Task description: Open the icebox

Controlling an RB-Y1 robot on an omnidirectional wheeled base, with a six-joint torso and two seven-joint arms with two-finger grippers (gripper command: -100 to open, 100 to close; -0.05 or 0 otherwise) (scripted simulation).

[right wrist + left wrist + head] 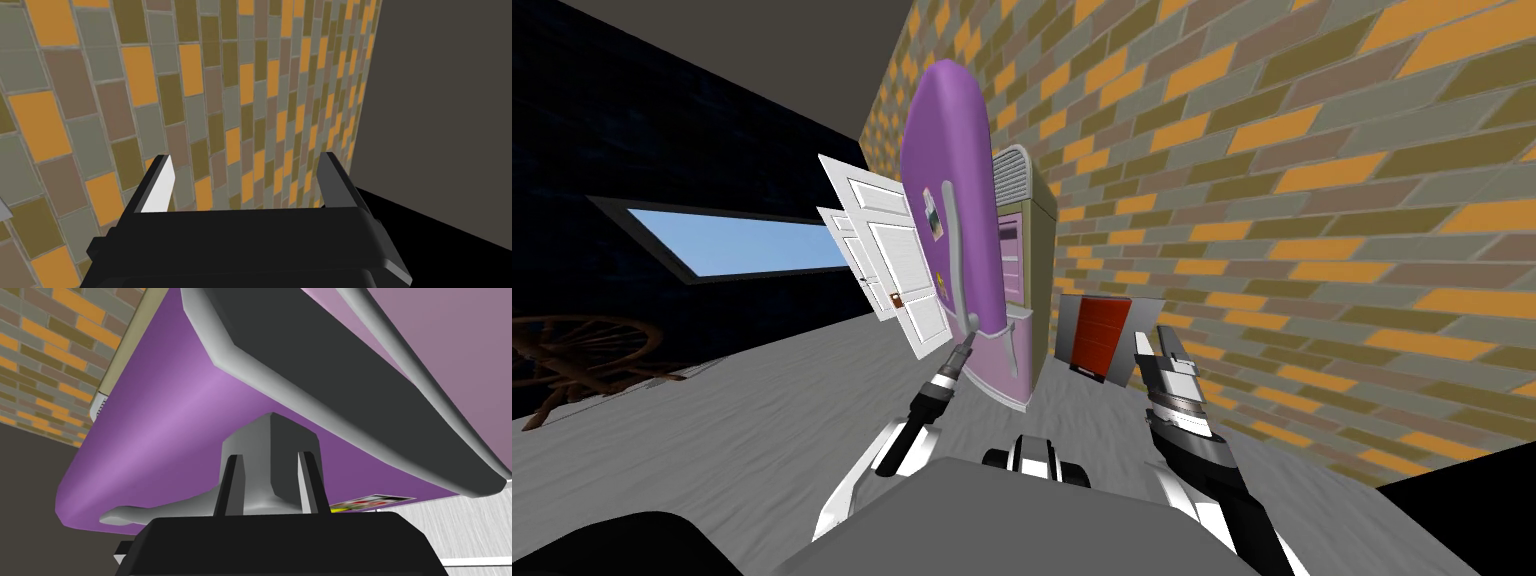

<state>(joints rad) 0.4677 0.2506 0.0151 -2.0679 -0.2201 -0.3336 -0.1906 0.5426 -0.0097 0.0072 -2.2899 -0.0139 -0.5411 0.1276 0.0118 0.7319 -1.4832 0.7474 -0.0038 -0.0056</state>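
Icebox ahead, against brick wall; purple door already part open, shelves showing. Left gripper clamped on foot of grey handle, 2 fingers pressing its sides. Right gripper idle by wall, blades apart. Pull along door's own arc, not straight back; turn wrist with door, else blades likely slip off post

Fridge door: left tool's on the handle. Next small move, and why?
Probably pull the handle a little farther out, swinging the door wider. The left tool is shut on the handle's foot, and the door stands only partly open, shelves showing past its edge. The right tool is open, facing the wall.
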